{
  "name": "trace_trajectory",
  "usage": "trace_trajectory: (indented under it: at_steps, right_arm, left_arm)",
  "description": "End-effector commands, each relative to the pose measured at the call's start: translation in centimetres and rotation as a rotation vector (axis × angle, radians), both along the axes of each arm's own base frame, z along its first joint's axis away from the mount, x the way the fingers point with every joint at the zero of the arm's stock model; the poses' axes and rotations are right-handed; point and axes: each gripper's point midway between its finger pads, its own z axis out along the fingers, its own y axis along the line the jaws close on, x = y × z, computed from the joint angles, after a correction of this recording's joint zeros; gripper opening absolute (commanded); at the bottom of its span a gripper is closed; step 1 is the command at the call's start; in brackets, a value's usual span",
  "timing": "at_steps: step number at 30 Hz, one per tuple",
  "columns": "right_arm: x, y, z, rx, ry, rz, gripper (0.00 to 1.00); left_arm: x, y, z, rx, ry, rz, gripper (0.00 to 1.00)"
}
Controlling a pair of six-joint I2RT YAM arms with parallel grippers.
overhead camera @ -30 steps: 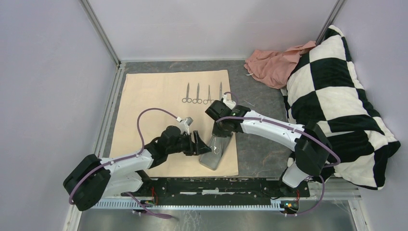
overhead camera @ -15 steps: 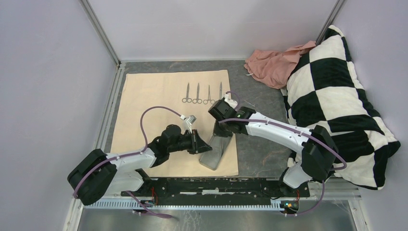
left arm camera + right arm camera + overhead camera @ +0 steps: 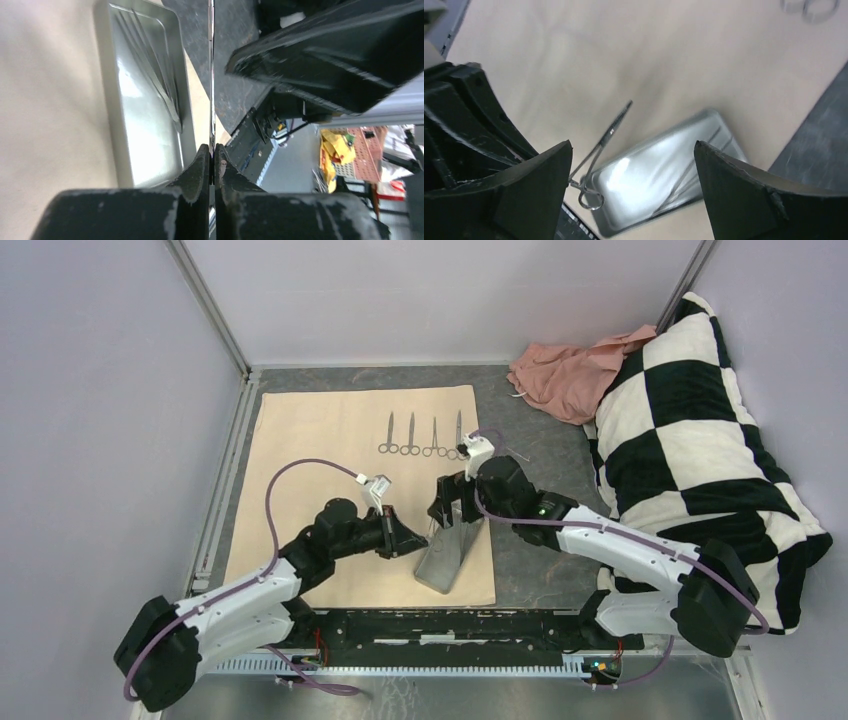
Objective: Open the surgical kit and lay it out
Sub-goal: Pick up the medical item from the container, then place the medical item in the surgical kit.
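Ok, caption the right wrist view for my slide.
Open right gripper frames the steel tray on the beige cloth while the left gripper holds a scissor-handled instrument at left.

Pale lilac walls [image 3: 100,390] close me in on three sides, with bare metal posts [image 3: 212,315] running up the far corners. My desk [image 3: 545,440] has a dark grey top; a black-and-white checked pillow [image 3: 700,430] lies along its right edge, a crumpled pink cloth [image 3: 565,370] against it.
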Motion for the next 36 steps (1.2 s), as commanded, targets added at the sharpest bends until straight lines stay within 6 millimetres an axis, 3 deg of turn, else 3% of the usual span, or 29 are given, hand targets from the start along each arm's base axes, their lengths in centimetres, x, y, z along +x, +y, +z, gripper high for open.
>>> trace_trajectory:
  at_steps: [1,7,11,13,15,17,19,21,26,29,36]
  right_arm:
    - [5.6,3.8,11.9,0.098,-0.513,0.149,0.98]
    - [9.3,5.1,20.3,0.291,-0.722,0.174,0.98]
    - [12.3,4.6,22.7,0.467,-0.636,0.148,0.98]
    - [12.5,5.5,21.8,0.535,-0.544,0.241,0.98]
    - [11.5,6.5,20.6,0.602,-0.45,0.405,0.95]
    - [9.3,6.4,19.7,0.736,-0.371,0.538,0.8]
    - [7.3,5.4,20.2,0.871,-0.341,0.607,0.76]
    - [7.2,5.1,19.3,0.882,-0.337,0.624,0.75]
    - [7.2,5.7,14.5,0.792,-0.301,0.631,0.79]
    - [6.9,5.8,12.9,0.787,-0.283,0.645,0.8]
    - [5.2,6.4,13.6,0.905,-0.254,0.733,0.64]
  left_arm:
    - [2.2,2.1,2.5,0.068,-0.116,0.065,0.02]
    - [5.0,5.0,6.6,0.067,-0.137,0.091,0.02]
    - [6.2,6.5,8.3,0.06,-0.175,0.061,0.02]
    - [6.3,6.7,9.0,0.008,-0.172,0.019,0.02]
    - [6.3,6.7,9.2,-0.033,-0.179,-0.023,0.02]
    - [5.9,6.7,9.4,-0.04,-0.205,-0.069,0.02]
    - [5.3,6.5,9.9,-0.067,-0.229,-0.114,0.02]
    - [5.3,6.4,10.4,-0.083,-0.243,-0.135,0.02]
    - [6.4,6.3,10.2,-0.064,-0.232,-0.134,0.02]
    - [7.0,6.3,10.2,-0.066,-0.229,-0.126,0.02]
    - [7.4,5.8,10.8,-0.115,-0.246,-0.139,0.02]
